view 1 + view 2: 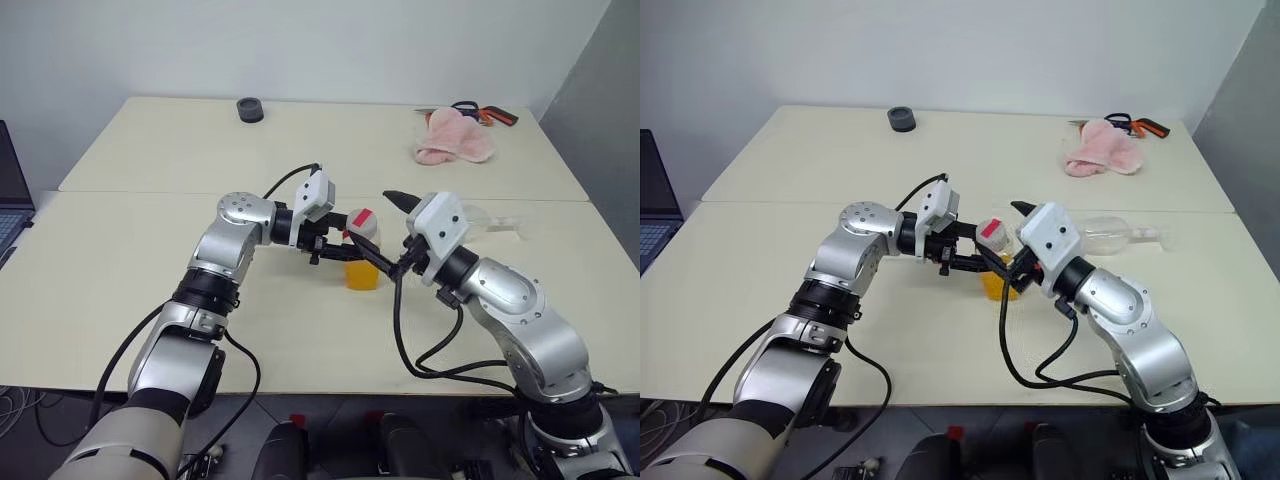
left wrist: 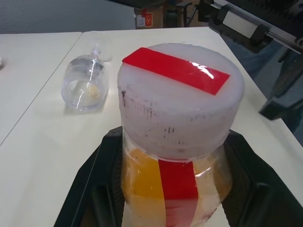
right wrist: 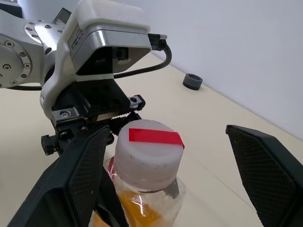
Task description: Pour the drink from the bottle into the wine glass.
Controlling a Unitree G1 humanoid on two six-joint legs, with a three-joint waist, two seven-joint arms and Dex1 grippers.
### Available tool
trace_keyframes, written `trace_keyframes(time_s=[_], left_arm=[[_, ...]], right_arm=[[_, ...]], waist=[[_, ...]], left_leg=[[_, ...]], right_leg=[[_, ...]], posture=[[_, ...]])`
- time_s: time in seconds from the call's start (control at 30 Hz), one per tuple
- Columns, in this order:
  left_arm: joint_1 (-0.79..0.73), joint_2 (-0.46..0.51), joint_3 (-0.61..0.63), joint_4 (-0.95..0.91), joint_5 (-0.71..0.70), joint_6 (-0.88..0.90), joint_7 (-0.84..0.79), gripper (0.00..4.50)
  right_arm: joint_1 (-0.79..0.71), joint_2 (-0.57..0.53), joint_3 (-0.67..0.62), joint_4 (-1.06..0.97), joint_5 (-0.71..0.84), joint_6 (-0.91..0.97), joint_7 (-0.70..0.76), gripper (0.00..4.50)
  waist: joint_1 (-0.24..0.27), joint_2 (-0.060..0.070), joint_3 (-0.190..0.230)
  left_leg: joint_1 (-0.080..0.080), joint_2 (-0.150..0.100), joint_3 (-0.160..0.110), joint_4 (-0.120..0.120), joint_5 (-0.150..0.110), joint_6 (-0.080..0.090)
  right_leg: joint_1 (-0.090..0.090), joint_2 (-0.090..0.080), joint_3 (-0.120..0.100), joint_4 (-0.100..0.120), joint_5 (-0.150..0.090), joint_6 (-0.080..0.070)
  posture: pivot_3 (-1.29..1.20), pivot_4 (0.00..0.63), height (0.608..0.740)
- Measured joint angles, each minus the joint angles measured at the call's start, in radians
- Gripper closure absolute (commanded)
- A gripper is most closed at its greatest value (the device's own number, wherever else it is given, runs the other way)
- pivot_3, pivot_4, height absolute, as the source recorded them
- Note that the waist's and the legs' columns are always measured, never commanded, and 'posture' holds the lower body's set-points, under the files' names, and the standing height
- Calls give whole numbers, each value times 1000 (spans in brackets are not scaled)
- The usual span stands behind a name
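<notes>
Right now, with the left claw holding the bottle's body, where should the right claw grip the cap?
Grip the white cap across its round side wall, from the side, on the robot's right: the left claw is shut on the bottle, and the open right claw already straddles it.

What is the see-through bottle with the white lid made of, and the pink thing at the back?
The small clear bottle looks like thin glossy plastic; its white cap like matte plastic. The crumpled pink cloth looks like soft, fuzzy fabric.
</notes>
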Motion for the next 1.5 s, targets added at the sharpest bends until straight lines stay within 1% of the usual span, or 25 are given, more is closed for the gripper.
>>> trace_keyframes(time_s=[0.13, 0.43, 0.87, 1.1, 1.2, 1.33, 1.5], left_arm=[[-1, 0, 0, 1, 0, -1, -1, 2326], [-1, -11, -3, 1, 1, -1, 5, 2326], [0, -9, -2, 1, 4, -3, 24, 2326], [0, -7, -2, 1, 6, -14, 24, 2326], [0, -6, -2, 2, 6, -16, 24, 2326], [0, -4, -2, 2, 6, -16, 24, 2326], [0, -4, -1, 3, 6, -17, 24, 2326]], right_arm=[[-8, 24, 4, 24, -20, -5, -5, 292], [4, -5, -16, 19, -30, -2, 13, 292], [42, -42, -100, -38, 56, 74, 35, 292], [68, -76, -139, -86, 140, 137, 80, 292], [69, -91, -142, -100, 164, 145, 91, 292], [46, -78, -133, -98, 169, 151, 86, 292], [-24, -34, -60, -64, 116, 131, 51, 292]], waist=[[0, 0, 0], [0, 0, 0], [0, 0, 0], [-1, 0, 0], [-1, 0, 0], [-1, 0, 0], [-1, 0, 0]], left_leg=[[0, 0, 0, 0, 0, 0], [0, 0, 0, 0, 0, 0], [0, 0, 0, 0, 0, 0], [0, 0, 0, 0, 0, 0], [0, 0, 0, 0, 0, 0], [0, 0, 0, 0, 0, 0], [0, 0, 0, 0, 0, 0]], right_leg=[[0, 0, 0, 0, 0, 0], [0, 0, 0, 0, 0, 0], [0, 0, 0, 0, 0, 0], [0, 0, 0, 0, 0, 0], [0, 0, 0, 0, 0, 0], [0, 0, 0, 0, 0, 0], [0, 0, 0, 0, 0, 0]], posture=[[0, 150, 740], [0, 150, 740], [0, 150, 740], [0, 150, 740], [0, 150, 740], [0, 150, 740], [0, 150, 740]])
